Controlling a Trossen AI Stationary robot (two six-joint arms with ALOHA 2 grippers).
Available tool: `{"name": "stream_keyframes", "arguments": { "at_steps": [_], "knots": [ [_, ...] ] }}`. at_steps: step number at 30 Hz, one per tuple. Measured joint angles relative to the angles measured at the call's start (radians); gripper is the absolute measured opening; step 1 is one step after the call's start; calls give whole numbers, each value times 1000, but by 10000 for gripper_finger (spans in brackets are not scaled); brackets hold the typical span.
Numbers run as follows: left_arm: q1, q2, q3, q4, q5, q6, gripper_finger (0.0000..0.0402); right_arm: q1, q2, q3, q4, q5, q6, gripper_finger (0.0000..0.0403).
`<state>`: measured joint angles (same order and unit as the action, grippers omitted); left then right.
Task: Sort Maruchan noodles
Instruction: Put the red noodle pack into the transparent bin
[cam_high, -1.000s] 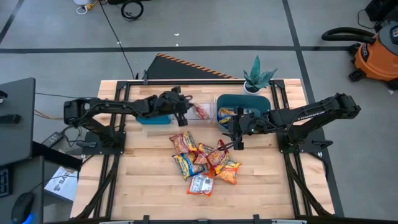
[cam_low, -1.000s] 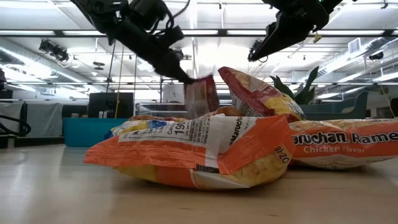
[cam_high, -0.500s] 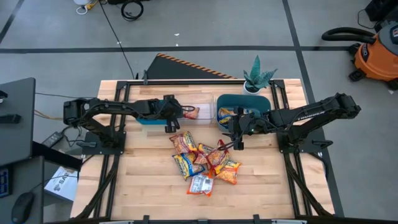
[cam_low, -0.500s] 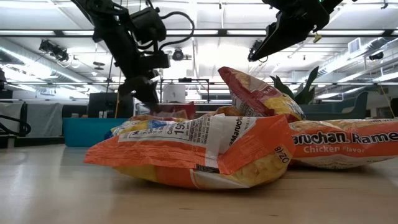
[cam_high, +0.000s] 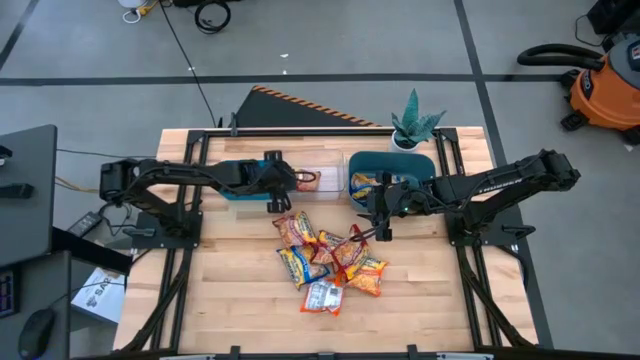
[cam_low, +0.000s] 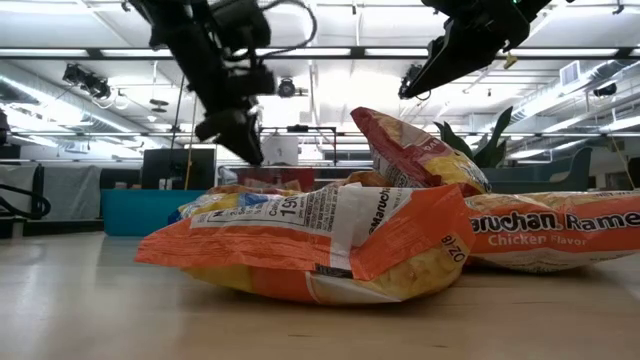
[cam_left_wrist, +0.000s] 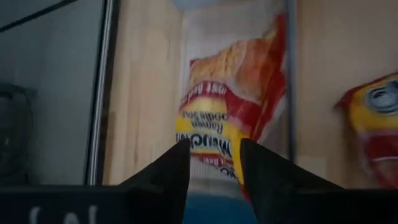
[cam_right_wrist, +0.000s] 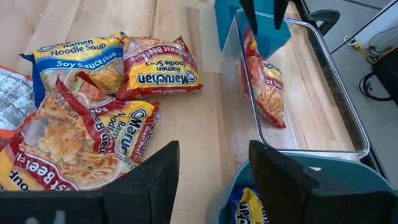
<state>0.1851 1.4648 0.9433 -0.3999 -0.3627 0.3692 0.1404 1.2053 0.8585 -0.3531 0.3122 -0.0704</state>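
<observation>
A red-orange Maruchan packet (cam_left_wrist: 231, 106) lies in the clear bin (cam_high: 340, 165), one long edge tilted up against the bin's wall (cam_right_wrist: 264, 81). My left gripper (cam_left_wrist: 214, 158) hangs open just above the packet's near end, apart from it. Several more packets are heaped in a pile (cam_high: 330, 262) mid-table: red, orange, yellow-and-blue and one silvery-white. My right gripper (cam_high: 378, 233) hovers open over the pile's far right side with nothing between its fingers (cam_right_wrist: 211, 180). In the low view both grippers stand above the pile (cam_low: 330, 240).
A teal bin (cam_high: 420, 165) at the far right holds yellow-and-blue packets. A second teal bin (cam_high: 240, 192) sits under my left arm, left of the clear bin. A potted plant (cam_high: 415, 125) stands at the far edge. Bare wood lies toward the near edge.
My left gripper has carried the red-orange packet down into the clear bin, drawn back toward the table's left edge, opened and let go. The packet, which hung below the fingers a second ago, now rests in the bin.
</observation>
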Motion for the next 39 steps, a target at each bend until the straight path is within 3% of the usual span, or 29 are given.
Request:
{"name": "stream_keyframes", "arguments": {
  "at_steps": [9, 21, 31, 39],
  "knots": [
    [-93, -7, 112, -214, 25, -145, 153, 0, 0, 0, -9, 0, 10, 199],
    [-286, -8, 128, -559, 28, -447, 153, 0, 0, 0, 1, 0, 9, 199],
    [-460, -8, 128, -588, 84, -606, 153, 0, 0, 0, 1, 0, 14, 199],
    [-515, -8, 128, -571, 83, -643, 153, 0, 0, 0, 12, 0, 14, 199]
  ]
}}
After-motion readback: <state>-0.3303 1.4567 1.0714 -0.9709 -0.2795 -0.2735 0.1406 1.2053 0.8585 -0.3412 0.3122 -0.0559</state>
